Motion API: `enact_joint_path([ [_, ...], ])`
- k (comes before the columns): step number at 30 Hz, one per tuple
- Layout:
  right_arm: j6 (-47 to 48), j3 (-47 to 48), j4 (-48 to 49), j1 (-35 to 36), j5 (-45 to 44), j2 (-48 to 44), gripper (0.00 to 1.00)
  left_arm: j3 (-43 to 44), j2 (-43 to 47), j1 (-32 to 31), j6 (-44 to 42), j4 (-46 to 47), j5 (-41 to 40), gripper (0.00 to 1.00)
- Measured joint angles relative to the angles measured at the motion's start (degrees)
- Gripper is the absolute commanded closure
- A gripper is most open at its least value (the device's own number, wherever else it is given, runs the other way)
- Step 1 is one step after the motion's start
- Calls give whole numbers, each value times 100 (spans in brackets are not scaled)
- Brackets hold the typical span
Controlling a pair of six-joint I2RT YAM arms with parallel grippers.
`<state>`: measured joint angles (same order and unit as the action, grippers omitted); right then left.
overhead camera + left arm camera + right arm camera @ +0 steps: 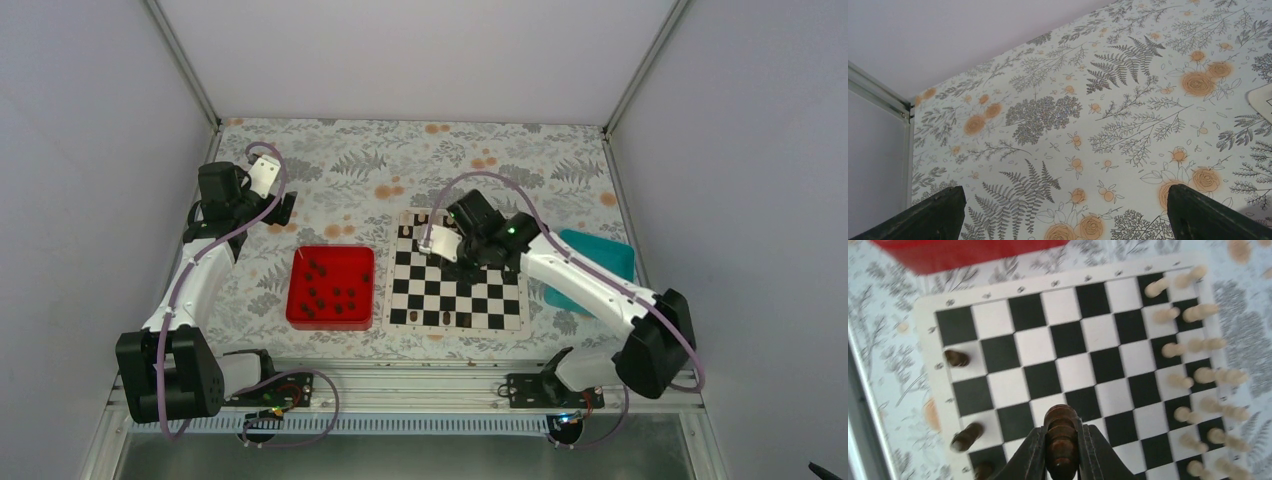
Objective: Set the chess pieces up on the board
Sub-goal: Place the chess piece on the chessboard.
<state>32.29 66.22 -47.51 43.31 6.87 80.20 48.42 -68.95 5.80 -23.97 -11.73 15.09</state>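
Tabletop (pixel 400 160) is covered in a pale print of grey ferns and orange flowers. It is enclosed on three sides by plain, pale lilac walls (pixel 400 50). Aluminium posts (pixel 184 65) are seen at both far corners. A ribbed metal rail (pixel 420 385) is fixed along the near edge. Lighting is soft and even.

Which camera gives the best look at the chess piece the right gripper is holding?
The right wrist view: the dark chess piece sits close up, clamped in the right gripper above the board. In the top external view the right arm hides it. The left wrist view shows none of it.
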Motion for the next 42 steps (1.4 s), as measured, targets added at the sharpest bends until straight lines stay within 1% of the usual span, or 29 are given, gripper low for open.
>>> enact_joint_path([
  [3, 17, -407, -129, 11, 136, -334, 92, 0, -7, 0, 0, 2, 0, 0],
  [5, 20, -520, -175, 11, 247, -376, 91, 0, -11, 0, 0, 0, -2, 0],
  [12, 22, -597, -140, 59, 509, -363, 91, 0, -9, 0, 0, -22, -7, 0],
  [16, 22, -590, -42, 284, 601, -170, 91, 0, -9, 0, 0, -42, -7, 0],
  [23, 50, -529, 33, 673, 614, 428, 91, 0, -9, 0, 0, -42, -9, 0],
  [34, 66, -599, 87, 767, 597, 479, 90, 0, -9, 0, 0, -42, -9, 0],
  [42, 81, -671, 164, 833, 595, 992, 89, 0, -9, 0, 0, -42, -9, 0],
])
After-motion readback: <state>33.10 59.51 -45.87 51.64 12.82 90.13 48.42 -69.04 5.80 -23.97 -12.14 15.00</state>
